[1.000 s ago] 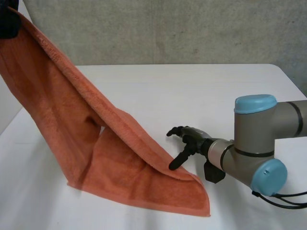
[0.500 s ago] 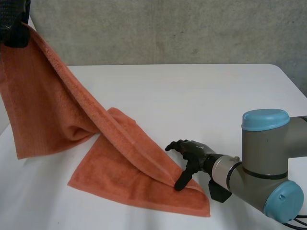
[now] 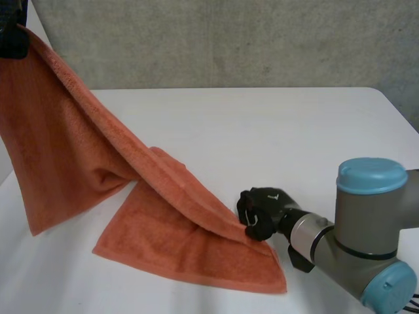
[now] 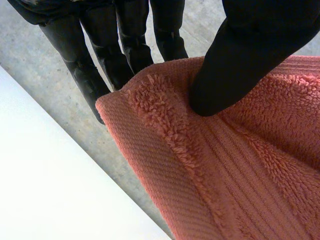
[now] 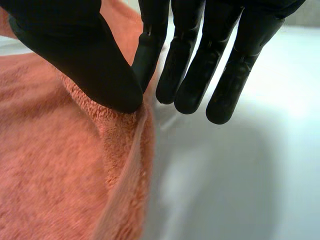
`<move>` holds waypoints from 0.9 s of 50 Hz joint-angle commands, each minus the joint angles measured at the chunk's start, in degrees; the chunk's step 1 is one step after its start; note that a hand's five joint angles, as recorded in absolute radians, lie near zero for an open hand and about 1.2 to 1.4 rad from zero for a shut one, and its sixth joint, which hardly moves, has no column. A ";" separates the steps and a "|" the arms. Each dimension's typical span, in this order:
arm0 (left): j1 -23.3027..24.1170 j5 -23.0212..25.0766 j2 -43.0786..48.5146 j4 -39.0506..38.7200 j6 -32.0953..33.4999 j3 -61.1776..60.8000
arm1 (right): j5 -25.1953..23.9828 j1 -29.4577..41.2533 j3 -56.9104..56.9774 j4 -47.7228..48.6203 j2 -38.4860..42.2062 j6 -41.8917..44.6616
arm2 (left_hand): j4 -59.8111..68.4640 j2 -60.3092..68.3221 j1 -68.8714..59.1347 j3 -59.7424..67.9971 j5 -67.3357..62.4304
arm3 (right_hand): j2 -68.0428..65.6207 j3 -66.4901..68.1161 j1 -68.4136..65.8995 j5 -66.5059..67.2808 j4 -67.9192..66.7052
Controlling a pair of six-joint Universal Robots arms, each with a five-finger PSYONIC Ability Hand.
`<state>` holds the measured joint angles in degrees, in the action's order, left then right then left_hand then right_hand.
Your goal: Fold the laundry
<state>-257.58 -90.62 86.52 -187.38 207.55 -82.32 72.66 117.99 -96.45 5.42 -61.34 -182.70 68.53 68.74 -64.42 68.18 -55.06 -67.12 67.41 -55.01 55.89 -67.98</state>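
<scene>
An orange towel (image 3: 163,222) runs from the raised far left down to the white table's (image 3: 275,131) front, where its lower part lies flat. My left hand (image 3: 13,33) is high at the far left and pinches the towel's top corner (image 4: 150,95) between its thumb (image 4: 240,55) and its fingers. My right hand (image 3: 258,212) is low at the towel's right side. Its thumb (image 5: 85,55) and a finger pinch the towel's upper edge (image 5: 125,130) there, just above the table.
The table's right and far parts lie bare. A grey wall (image 3: 229,39) stands behind it. My right arm (image 3: 366,229) reaches in from the front right corner.
My right hand has gone from straight fingers to a pinch on the towel's edge and slid slightly right. The left hand's raised corner has shifted a little and the hanging cloth has swung.
</scene>
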 commanded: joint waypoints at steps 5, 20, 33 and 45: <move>0.06 -0.09 1.19 0.00 -0.31 -0.03 | 1.44 -0.84 -2.33 -3.13 -9.31 0.94 | 11.47 11.26 -15.58 11.82 -14.94 | 8.58 -8.87 -3.53 -7.35 9.45; 0.33 -0.17 2.34 0.00 -1.01 -0.47 | 0.82 -0.75 -11.21 0.45 -11.96 1.91 | 11.47 11.26 -15.58 11.82 -14.94 | 31.12 -31.41 19.01 -29.89 31.99; 0.32 -0.17 2.34 0.09 -1.01 -0.56 | 1.35 -0.05 -13.95 8.20 -8.01 2.61 | 11.47 11.26 -15.58 11.82 -14.94 | 29.29 -29.57 17.17 -28.06 30.15; 0.32 -0.09 2.34 0.09 -1.01 -0.74 | 1.43 0.22 -13.15 9.87 -5.20 5.68 | 11.47 11.26 -15.58 11.82 -14.94 | 21.91 -22.20 9.80 -20.68 22.77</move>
<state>-257.32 -90.79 88.86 -187.29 206.54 -82.96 74.04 118.26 -109.88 14.75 -67.66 -178.74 68.55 68.76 -64.42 68.18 -55.06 -34.56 35.29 -29.83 24.87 -35.36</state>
